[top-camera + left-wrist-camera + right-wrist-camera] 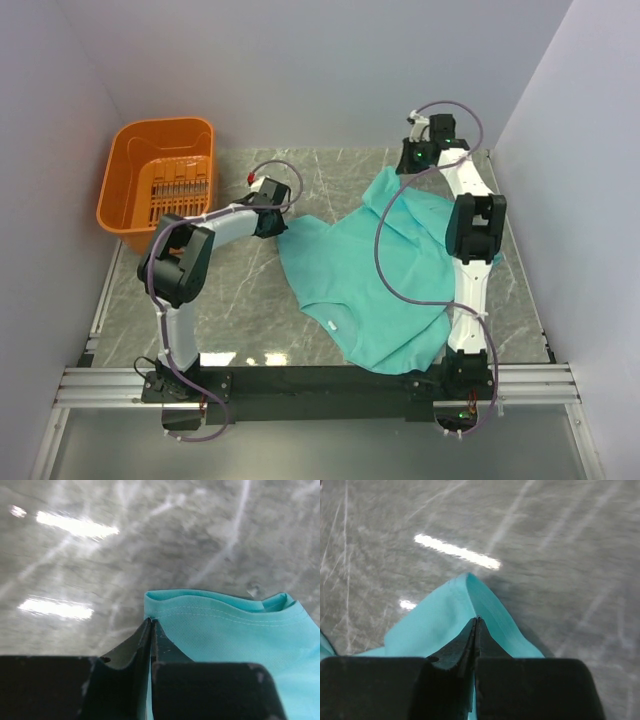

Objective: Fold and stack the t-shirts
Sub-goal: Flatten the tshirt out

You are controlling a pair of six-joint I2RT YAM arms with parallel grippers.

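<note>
A teal t-shirt (385, 270) lies spread and rumpled on the marble table, its white neck label (331, 324) toward the near edge. My left gripper (280, 222) is shut on the shirt's left corner; in the left wrist view the hemmed edge (225, 625) runs from the closed jaws (151, 622). My right gripper (408, 168) is shut on the shirt's far corner at the back right; in the right wrist view the cloth (445, 620) peaks up around the closed jaws (477, 620).
An orange plastic basket (160, 180) stands at the back left, empty. Grey walls close in the table at left, back and right. The shirt's near edge hangs to the black front rail (320, 380).
</note>
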